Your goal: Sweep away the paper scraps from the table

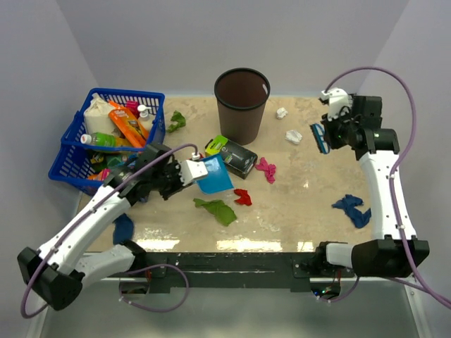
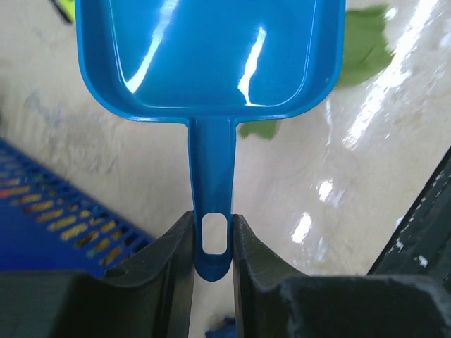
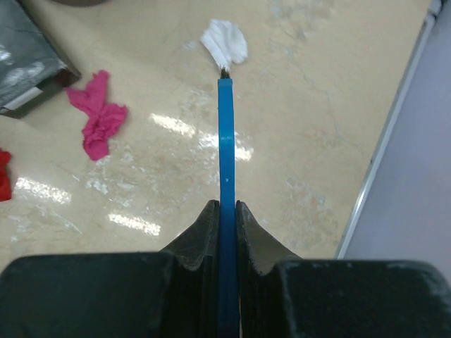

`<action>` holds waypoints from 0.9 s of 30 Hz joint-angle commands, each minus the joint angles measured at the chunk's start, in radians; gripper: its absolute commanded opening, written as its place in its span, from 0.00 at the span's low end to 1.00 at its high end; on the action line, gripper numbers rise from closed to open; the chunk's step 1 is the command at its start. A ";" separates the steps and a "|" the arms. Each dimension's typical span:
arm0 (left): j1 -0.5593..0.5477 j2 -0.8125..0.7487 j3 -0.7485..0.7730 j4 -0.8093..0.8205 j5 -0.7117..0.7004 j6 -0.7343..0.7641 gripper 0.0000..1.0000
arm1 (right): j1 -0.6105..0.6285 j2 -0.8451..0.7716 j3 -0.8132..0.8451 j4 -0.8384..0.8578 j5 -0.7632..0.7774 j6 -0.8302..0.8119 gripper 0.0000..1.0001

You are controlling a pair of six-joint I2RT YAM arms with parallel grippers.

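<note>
Right pincer (image 3: 227, 207) was clamped on the small blue brush (image 3: 225, 134), seen edge-on, its long axis running straight out from the jaws. And there, right at its tip, lay a white paper scrap (image 3: 224, 42), dead ahead on the table (image 3: 324, 127)! A pink scrap (image 3: 99, 121) sat well off to the brush's left. Across the table, the left pincer (image 2: 213, 224) was closed on the handle of the blue dustpan (image 2: 211, 63), tray held out forward, a green scrap (image 2: 363, 42) showing beside its corner. The right arm was clearly nearer the white wad, so the sweep would likely have to drive it leftward, toward that pan.
</note>
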 commanded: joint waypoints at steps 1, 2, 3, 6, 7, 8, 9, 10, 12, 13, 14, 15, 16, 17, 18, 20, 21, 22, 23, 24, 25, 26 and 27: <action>0.115 -0.147 -0.044 -0.010 -0.037 0.060 0.05 | 0.157 -0.010 0.064 -0.052 -0.047 -0.072 0.00; 0.125 -0.162 -0.051 0.000 -0.031 0.042 0.03 | 0.204 -0.005 0.062 -0.057 -0.048 -0.058 0.00; 0.135 -0.176 -0.059 0.010 -0.023 0.028 0.03 | 0.220 0.006 0.059 -0.043 -0.062 -0.046 0.00; 0.136 -0.189 -0.099 0.037 -0.015 -0.052 0.01 | 0.244 0.035 0.053 -0.017 -0.138 0.005 0.00; 0.138 -0.167 -0.101 0.004 -0.021 -0.067 0.01 | 0.251 0.046 0.056 -0.012 -0.166 0.019 0.00; 0.141 -0.156 -0.104 -0.015 -0.023 -0.085 0.01 | 0.269 0.046 0.055 -0.011 -0.197 0.031 0.00; 0.165 -0.146 -0.104 -0.031 -0.021 -0.084 0.01 | 0.284 0.043 0.053 -0.009 -0.221 0.027 0.00; 0.182 -0.126 -0.096 -0.061 -0.020 -0.083 0.01 | 0.309 0.040 0.044 -0.009 -0.249 0.016 0.00; 0.229 -0.110 -0.079 -0.065 -0.041 -0.093 0.01 | 0.375 0.038 0.032 0.014 -0.271 -0.007 0.00; 0.246 -0.095 -0.056 -0.056 -0.055 -0.098 0.01 | 0.390 0.039 0.016 0.028 -0.290 -0.006 0.00; 0.262 -0.087 -0.041 -0.050 -0.060 -0.116 0.00 | 0.408 0.053 0.007 0.046 -0.295 0.019 0.00; 0.285 -0.080 -0.026 -0.038 -0.069 -0.138 0.00 | 0.412 0.061 -0.004 0.084 -0.295 0.035 0.00; 0.291 -0.067 -0.004 -0.009 -0.087 -0.157 0.00 | 0.413 0.070 -0.019 0.100 -0.297 0.051 0.00; 0.299 -0.060 0.010 0.000 -0.086 -0.191 0.00 | 0.424 0.085 -0.025 0.114 -0.317 0.056 0.00; 0.319 -0.057 0.022 0.010 -0.083 -0.211 0.00 | 0.438 0.090 -0.031 0.143 -0.321 0.057 0.00; 0.340 -0.040 0.060 0.030 -0.084 -0.262 0.00 | 0.497 0.107 -0.028 0.163 -0.324 0.085 0.00; 0.352 -0.032 0.071 0.037 -0.097 -0.274 0.00 | 0.508 0.139 -0.019 0.164 -0.349 0.104 0.00; 0.357 -0.028 0.086 0.060 -0.130 -0.283 0.00 | 0.516 0.154 -0.007 0.163 -0.388 0.124 0.00; 0.363 -0.026 0.090 0.076 -0.152 -0.299 0.00 | 0.536 0.170 -0.005 0.160 -0.421 0.150 0.00; 0.371 -0.021 0.094 0.092 -0.173 -0.309 0.00 | 0.548 0.200 -0.007 0.155 -0.486 0.152 0.00; 0.377 -0.009 0.105 0.123 -0.222 -0.322 0.00 | 0.562 0.211 -0.021 0.161 -0.520 0.158 0.00; 0.382 -0.001 0.114 0.132 -0.241 -0.345 0.00 | 0.582 0.223 -0.030 0.172 -0.553 0.184 0.00; 0.388 0.005 0.120 0.142 -0.256 -0.351 0.00 | 0.590 0.236 -0.040 0.181 -0.636 0.195 0.00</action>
